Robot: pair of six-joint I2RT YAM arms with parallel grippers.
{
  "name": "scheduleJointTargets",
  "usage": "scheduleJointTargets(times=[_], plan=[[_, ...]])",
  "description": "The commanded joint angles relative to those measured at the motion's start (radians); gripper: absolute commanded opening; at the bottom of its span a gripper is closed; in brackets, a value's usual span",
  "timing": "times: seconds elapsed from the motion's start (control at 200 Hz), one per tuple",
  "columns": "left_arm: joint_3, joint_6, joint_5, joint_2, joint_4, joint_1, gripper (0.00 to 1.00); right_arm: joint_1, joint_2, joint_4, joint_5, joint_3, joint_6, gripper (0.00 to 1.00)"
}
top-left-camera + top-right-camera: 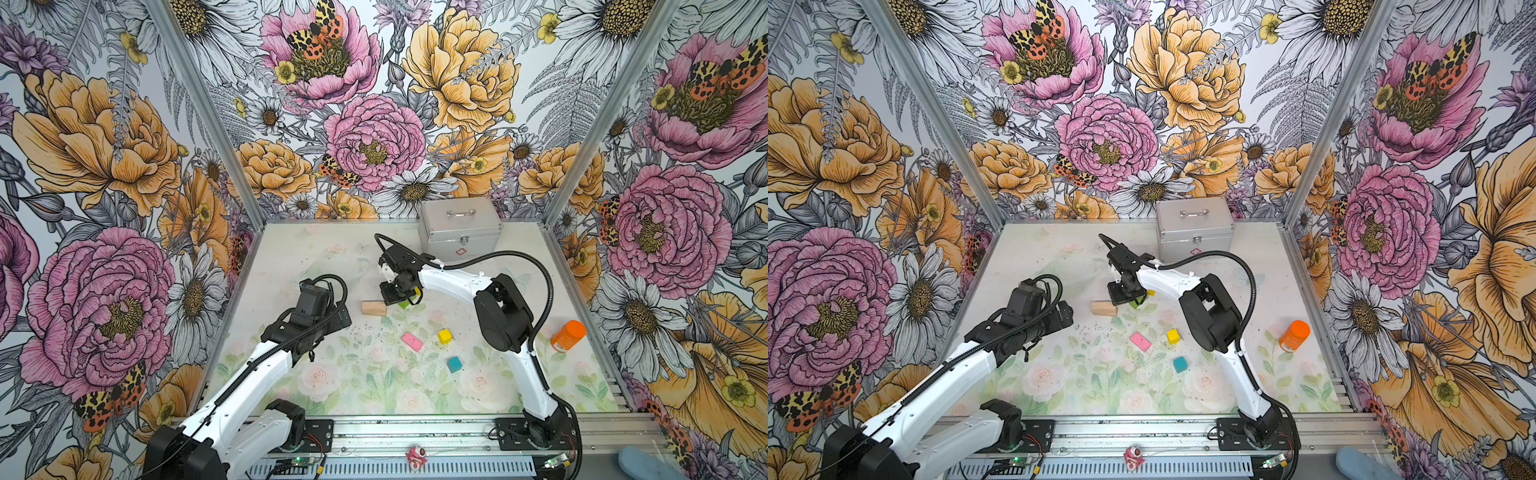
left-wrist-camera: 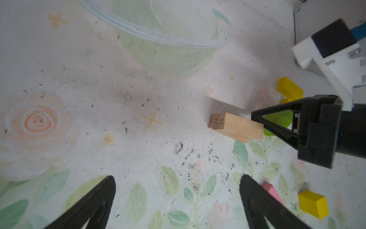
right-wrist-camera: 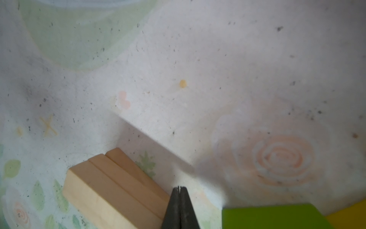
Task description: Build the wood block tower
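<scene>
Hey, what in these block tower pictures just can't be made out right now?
Green bar: in both top views the right gripper covers most of it; the right wrist view's edge cuts it off.
Yellow slab: left wrist view, partly behind the right gripper.
Pink slab: left wrist view, mostly behind a finger of the left gripper.
Orange bottle: label too small in both top views.

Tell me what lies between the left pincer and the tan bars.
Only bare, smudged mat lies between the open left pincer and the tan bars. No block sits in that stretch. The left wrist view shows it.
</scene>
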Motion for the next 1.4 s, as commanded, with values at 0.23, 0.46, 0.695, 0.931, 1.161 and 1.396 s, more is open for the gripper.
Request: scheduleJointTargets(times=[0.23,0.46,0.695,0.931,1.161,1.396], plan=[[0.001,-0.007,0.021,-0.013,0.018,0.01,0.99,-0.012,-0.02,-0.003,-0.022,0.066,-0.016,0.0],[0.011,-0.004,0.026,-0.009,0.013,0.01,0.99,-0.002,-0.015,-0.003,-0.038,0.065,-0.013,0.0],[0.005,0.0,0.028,-0.024,0.016,0.007,0.99,0.003,-0.022,-0.001,-0.038,0.038,-0.013,0.0],[0.001,0.0,0.023,-0.026,0.016,0.005,0.99,0.006,-0.026,-0.001,-0.039,0.028,-0.011,0.0],[-0.001,-0.002,0.024,-0.029,0.016,0.007,0.99,0.012,-0.04,-0.001,-0.032,0.007,-0.012,0.0],[-0.004,-0.004,0.025,-0.037,0.014,0.005,0.99,0.012,-0.051,-0.001,-0.022,-0.006,-0.012,0.0]])
